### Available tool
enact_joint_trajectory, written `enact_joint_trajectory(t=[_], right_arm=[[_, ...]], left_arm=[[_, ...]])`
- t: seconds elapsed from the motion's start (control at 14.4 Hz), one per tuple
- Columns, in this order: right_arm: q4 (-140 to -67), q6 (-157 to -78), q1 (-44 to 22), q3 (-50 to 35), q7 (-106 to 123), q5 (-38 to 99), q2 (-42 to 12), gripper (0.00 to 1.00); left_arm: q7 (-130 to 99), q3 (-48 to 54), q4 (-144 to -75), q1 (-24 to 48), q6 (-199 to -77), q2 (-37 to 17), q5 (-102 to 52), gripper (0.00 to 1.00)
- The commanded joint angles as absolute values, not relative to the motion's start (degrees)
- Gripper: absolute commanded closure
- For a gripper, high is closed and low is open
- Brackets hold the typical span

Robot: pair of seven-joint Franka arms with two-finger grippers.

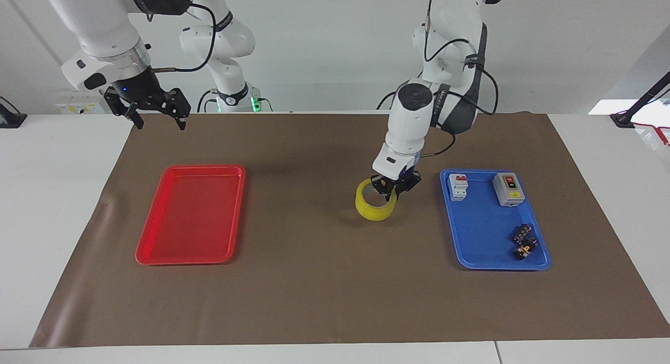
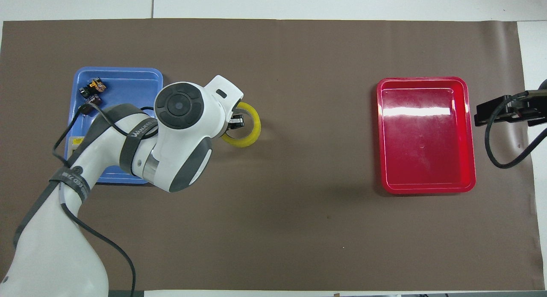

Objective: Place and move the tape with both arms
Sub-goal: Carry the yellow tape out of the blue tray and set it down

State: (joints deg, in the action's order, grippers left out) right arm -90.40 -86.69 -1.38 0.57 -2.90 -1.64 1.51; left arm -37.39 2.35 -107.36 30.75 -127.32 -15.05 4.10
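Two trays [image 1: 191,251] [image 1: 500,262], one tape [image 1: 372,209]

Bright, even light; soft shadows

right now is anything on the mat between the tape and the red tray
Nothing visible. The left end effector is shut on the tape over bare brown mat between the two trays, and the stretch from there to the red tray holds no objects. The right end effector, open, waits high over the mat's edge beside the red tray.
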Motion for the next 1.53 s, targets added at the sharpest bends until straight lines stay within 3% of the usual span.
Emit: enact_joint_trajectory(t=[0.0, 0.62, 0.69, 0.83, 0.9, 1.46], right_arm=[[-92.0, -87.8, -1.2, 0.5, -2.1, -0.9, 2.8, 0.00], [-92.0, -88.0, -1.2, 0.5, -1.9, -0.9, 2.8, 0.00], [-92.0, -88.0, -1.2, 0.5, -1.9, -0.9, 2.8, 0.00], [-92.0, -88.0, -1.3, 0.5, -1.9, -0.9, 2.8, 0.00], [-92.0, -88.0, -1.2, 0.4, -1.9, -0.9, 2.8, 0.00], [-93.4, -88.7, -3.5, 0.4, -1.9, -0.9, 3.1, 0.00]], left_arm=[[-44.4, 1.3, -102.2, 34.6, -128.4, -21.5, 8.5, 1.00], [-45.6, 1.5, -103.4, 34.5, -131.0, -23.8, 10.7, 0.99], [-45.8, 1.5, -103.4, 34.3, -130.4, -23.6, 10.7, 0.72], [-46.1, 1.6, -104.0, 33.8, -130.3, -22.8, 10.7, 0.06], [-46.1, 1.6, -104.0, 33.3, -130.3, -22.5, 10.7, 0.00], [-45.1, 1.8, -107.2, 26.9, -122.7, -10.7, 10.2, 0.00]])
